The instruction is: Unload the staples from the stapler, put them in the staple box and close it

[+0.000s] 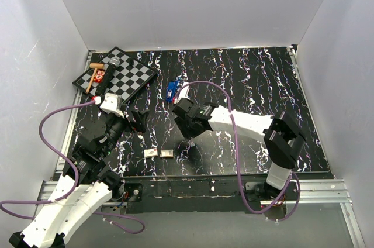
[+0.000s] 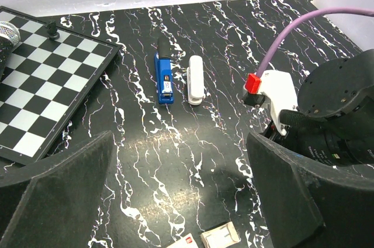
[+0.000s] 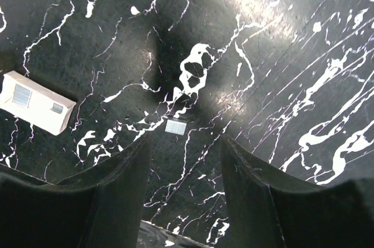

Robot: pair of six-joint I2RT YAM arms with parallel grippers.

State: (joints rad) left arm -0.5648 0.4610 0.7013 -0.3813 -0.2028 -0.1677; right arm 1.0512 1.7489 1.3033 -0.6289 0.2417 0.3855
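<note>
The staples [image 3: 176, 126] are lying on the tabletop [image 3: 292, 55] just beyond the parted fingers of the right end effector [image 3: 186, 145], where they are likely being exposed to displacement or breakage by any low fingertip sweep.

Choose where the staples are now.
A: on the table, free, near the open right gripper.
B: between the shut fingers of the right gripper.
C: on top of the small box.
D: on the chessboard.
A: the staples lie flat on the table, held by nothing, just beyond the spread fingers of the right gripper.
</note>
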